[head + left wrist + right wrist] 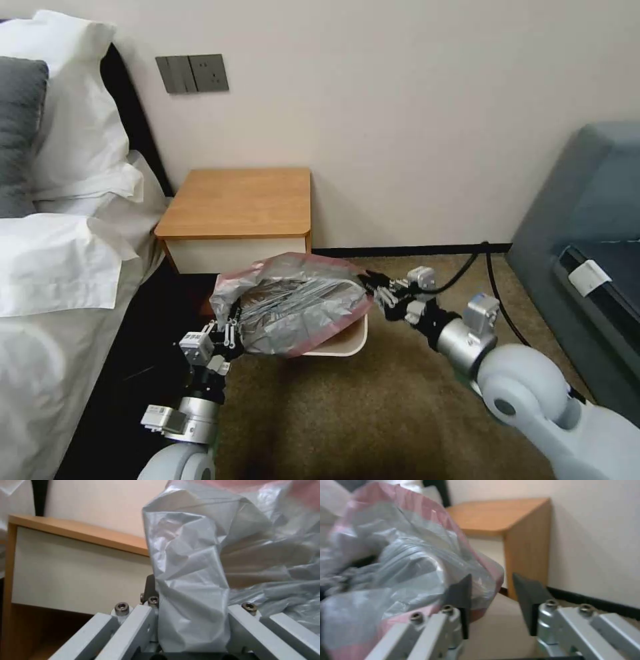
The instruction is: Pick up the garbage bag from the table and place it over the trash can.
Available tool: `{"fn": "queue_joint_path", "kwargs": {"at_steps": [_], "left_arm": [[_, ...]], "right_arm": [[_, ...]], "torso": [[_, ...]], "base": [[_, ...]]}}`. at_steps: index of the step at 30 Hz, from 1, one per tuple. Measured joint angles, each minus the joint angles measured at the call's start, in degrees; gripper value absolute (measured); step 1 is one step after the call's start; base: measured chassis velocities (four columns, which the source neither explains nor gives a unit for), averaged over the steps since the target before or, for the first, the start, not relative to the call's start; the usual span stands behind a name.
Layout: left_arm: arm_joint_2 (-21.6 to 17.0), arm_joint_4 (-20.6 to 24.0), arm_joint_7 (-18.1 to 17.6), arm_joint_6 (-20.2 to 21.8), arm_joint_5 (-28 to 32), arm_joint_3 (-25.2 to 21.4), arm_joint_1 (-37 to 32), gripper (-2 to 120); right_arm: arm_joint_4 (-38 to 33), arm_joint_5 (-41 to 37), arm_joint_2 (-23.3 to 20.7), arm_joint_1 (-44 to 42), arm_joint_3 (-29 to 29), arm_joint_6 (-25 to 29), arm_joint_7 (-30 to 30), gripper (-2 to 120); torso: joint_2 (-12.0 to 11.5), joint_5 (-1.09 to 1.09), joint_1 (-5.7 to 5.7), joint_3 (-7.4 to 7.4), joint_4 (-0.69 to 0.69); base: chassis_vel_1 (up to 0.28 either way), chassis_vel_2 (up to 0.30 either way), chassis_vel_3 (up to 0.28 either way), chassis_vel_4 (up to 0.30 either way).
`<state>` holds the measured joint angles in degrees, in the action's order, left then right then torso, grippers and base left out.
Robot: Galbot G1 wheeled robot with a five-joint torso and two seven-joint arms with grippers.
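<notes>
One garbage bag (293,303), grey with pink rim band, lies crumpled over the mouth of the trash can. One trash can (350,339), cream, stands on the carpet directly in front of the table. One table (240,200), wooden top bare. Two grippers: the left gripper (228,331), at the side of the trash can nearer the bed, has its jaws clamped on a fold of the bag; the right gripper (371,288), at the trash can's opposite side, has its jaws parted, one finger (461,595) against the bag's rim, nothing pinched. One bed (60,267) flanks the table.
</notes>
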<state>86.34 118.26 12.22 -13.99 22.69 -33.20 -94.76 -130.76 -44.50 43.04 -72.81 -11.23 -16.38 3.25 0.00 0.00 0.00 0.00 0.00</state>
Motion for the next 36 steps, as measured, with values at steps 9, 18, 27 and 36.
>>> {"fn": "queue_joint_path", "kwargs": {"at_steps": [9,18,27,36], "left_arm": [[-0.22,0.66,-0.62,0.94,2.22,-0.16,0.31,8],[-0.06,0.66,-0.59,0.82,1.65,0.4,-0.09,8],[0.2,0.06,-0.09,0.8,0.03,1.43,-0.02,7],[0.28,-0.47,-0.64,0.82,-0.29,1.38,0.17,7]], "right_arm": [[-4.09,1.53,-0.12,-1.44,-0.75,0.34,-0.16,70],[1.13,9.57,1.58,2.01,-0.41,4.44,-0.86,98],[10.14,17.16,3.32,4.37,-0.5,9.51,-4.17,100],[8.52,21.18,3.66,3.23,-1.84,9.96,-5.29,100]], "torso": [[0.0,0.0,0.0,0.0,0.0],[0.0,0.0,0.0,0.0,0.01],[0.0,0.01,0.0,0.0,0.0],[0.0,0.0,0.0,0.0,0.0]], "base": [[0.0,0.0,0.0,0.0],[0.0,0.0,0.0,0.0],[0.0,0.0,0.0,0.0],[0.0,0.0,0.0,0.0]]}}
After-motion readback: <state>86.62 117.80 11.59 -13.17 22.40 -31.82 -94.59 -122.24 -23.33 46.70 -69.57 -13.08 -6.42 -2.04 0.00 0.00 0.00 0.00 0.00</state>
